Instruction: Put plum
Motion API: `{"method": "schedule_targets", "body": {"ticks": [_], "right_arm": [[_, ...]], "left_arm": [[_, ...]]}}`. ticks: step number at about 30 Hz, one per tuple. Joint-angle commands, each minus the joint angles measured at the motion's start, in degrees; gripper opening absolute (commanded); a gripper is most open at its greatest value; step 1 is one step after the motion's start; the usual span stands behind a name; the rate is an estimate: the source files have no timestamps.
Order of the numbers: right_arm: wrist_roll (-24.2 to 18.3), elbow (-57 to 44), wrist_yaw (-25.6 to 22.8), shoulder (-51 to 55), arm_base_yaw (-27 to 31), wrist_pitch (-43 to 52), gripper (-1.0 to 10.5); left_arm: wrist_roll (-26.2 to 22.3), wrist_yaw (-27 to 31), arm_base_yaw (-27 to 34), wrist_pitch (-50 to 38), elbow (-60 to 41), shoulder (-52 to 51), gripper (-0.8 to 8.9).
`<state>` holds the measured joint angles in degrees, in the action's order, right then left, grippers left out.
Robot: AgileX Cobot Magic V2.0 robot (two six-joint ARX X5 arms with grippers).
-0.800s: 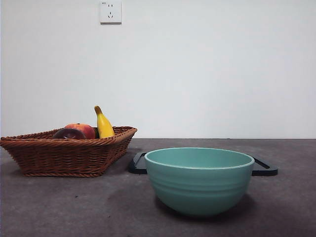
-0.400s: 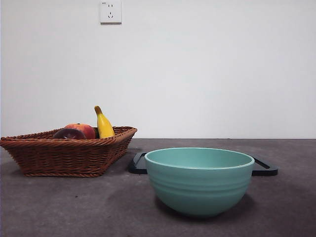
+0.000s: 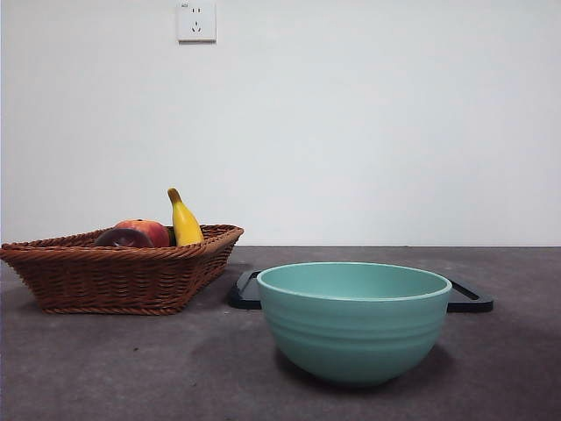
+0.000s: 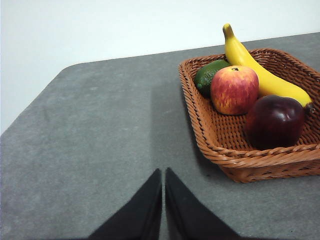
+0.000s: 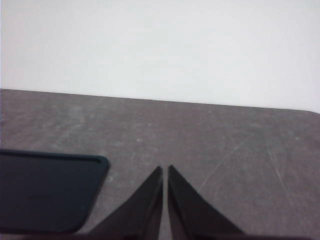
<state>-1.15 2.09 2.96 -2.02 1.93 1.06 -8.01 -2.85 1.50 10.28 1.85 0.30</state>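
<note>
Plain white wall with a socket [image 3: 196, 21] up top, and a dark grey table [image 4: 90, 140] under everything.

The left arm is parked; the right arm is moving. The left gripper [image 4: 163, 176] has its jaws pinched nearly together with nothing between them, hanging over bare table with the wicker basket [image 4: 260, 162] off at about 2 o'clock. The right gripper [image 5: 165, 172] is just as narrow and empty, with a black tray [image 5: 47, 192] at roughly 9 o'clock.

The plum [image 4: 275, 121] sits in the near end of the basket, touching the banana [image 4: 260, 75], with the apple [image 4: 234, 90] just beside it at around 10 o'clock and a green fruit [image 4: 210, 76] behind that, maybe a lime or an avocado, too hidden to call.

My guess on handling: that plum looks glossy and round, so it's probably slick and wants to roll out of a loose pinch. I'd open wide and come straight down over its widest part, pads on opposite sides, clear of the banana. It's likely light and firm, but squeezing hard seems pointless.

From the front, the teal bowl [image 3: 354, 323] stands nearest the camera and I can't see anything in it, though the rim hides the bottom.
</note>
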Motion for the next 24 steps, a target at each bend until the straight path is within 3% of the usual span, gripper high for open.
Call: {"method": "schedule_targets", "body": {"ticks": [1,13,24], "right_arm": [[1.46,-1.49,-0.22,1.07,0.09,-0.02,0.1],[2.25,-1.46,-0.59,1.81,0.09,-11.37,0.1],[2.21,-1.44,-0.42,1.81,0.09,-10.08,0.1]], "left_arm": [[0.15,0.13,0.13,0.44,-1.18,-0.11,0.09],[0.13,0.13,0.13,0.44,-1.18,-0.11,0.09],[0.15,0.13,0.13,0.44,-1.18,-0.11,0.09]]}}
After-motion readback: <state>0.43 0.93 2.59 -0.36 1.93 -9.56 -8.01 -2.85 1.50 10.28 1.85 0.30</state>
